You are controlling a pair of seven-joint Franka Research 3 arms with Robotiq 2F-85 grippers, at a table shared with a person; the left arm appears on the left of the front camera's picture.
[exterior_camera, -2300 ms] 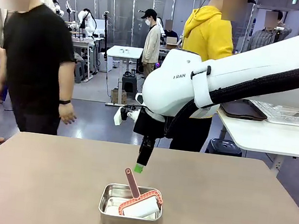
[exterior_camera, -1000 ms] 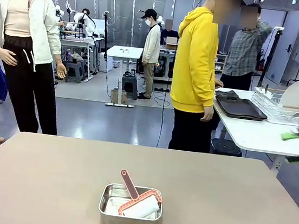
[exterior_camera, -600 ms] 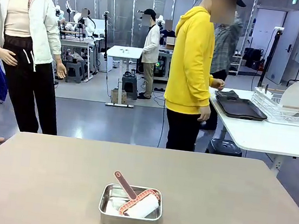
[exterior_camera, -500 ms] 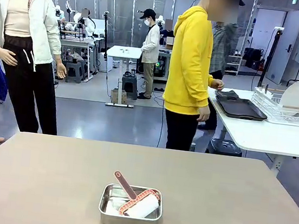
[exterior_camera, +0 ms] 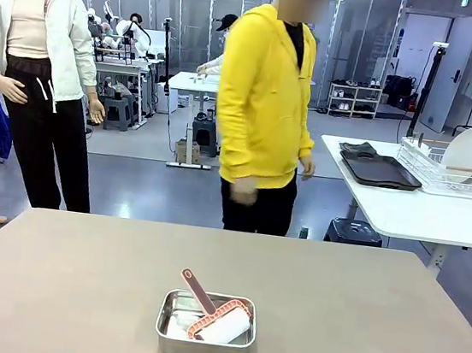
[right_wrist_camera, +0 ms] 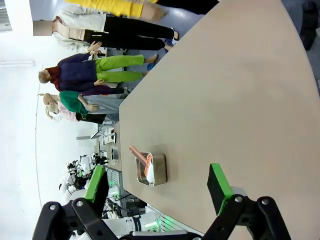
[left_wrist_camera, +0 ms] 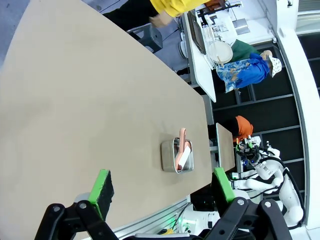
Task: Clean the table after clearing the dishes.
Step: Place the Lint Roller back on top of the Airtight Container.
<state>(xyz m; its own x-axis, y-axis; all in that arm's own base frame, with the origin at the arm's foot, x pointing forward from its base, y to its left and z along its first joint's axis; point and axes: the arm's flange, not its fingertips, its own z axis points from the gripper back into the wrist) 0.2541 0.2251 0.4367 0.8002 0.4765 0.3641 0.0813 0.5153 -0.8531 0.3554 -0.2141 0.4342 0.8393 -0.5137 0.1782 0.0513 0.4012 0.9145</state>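
Note:
The taupe table [exterior_camera: 357, 312] carries a steel pan [exterior_camera: 206, 324] near its front edge, with a pink-handled cleaning roller [exterior_camera: 217, 316] lying in it. The dishes, white plates [exterior_camera: 465, 154], stand upright in a wire rack on the white side table, beside stacked dark trays [exterior_camera: 381, 170]. My left gripper [left_wrist_camera: 162, 183] hangs open high above the table [left_wrist_camera: 90, 100], with the pan [left_wrist_camera: 177, 156] far below between its green pads. My right gripper [right_wrist_camera: 156, 182] is open too, high over the table [right_wrist_camera: 225, 100], and the pan [right_wrist_camera: 151, 170] is small beneath it.
A person in a yellow hoodie [exterior_camera: 262, 102] stands at the table's far edge, half turned to the right with hands down. The white side table [exterior_camera: 412, 215] stands at the back right. Other people and tables are farther off.
My right arm has drawn back from over the pan and off to the right. The person in yellow turned from the side table and stepped to the table's far edge.

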